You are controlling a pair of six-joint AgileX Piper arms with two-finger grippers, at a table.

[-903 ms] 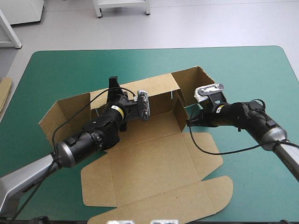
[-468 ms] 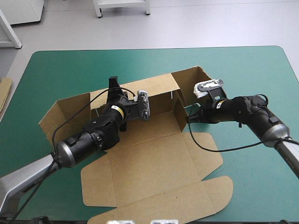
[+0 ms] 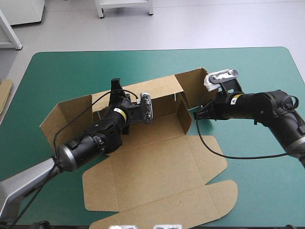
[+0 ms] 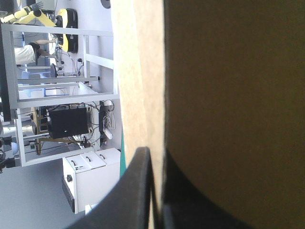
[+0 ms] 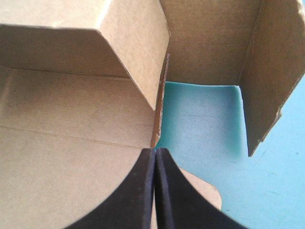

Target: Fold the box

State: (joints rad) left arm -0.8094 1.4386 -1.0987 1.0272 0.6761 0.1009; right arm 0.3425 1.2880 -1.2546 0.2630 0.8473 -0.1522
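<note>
Left edge: I see a strip of spare board [image 3: 4, 95] beside the table [image 3: 66, 67], apart from the box.
Box: the box [image 3: 157, 167] lies mid-table on the teal-green cover. Its base and near flaps lie flat toward me; the far wall [image 3: 159, 90] is raised.
Left flap: the left flap [image 3: 59, 119] stands up at an angle at the box's left end.
Left gripper: the left gripper [image 3: 116, 89] reaches over the base to the top of the far wall. In my left wrist view its black fingers [image 4: 138, 191] are all but closed, pinching the board edge between them.
Side wall: a short side wall [image 3: 184, 114] stands upright at the base's right end.
Right flap: the right flap [image 3: 193, 83] stands beyond it, with bare cover between the two.
Right gripper: the right gripper [image 3: 196, 114] sits high, just right of the side wall. In my right wrist view its fingers [image 5: 143, 191] meet in one point at that wall's lower edge, with no board between them.
</note>
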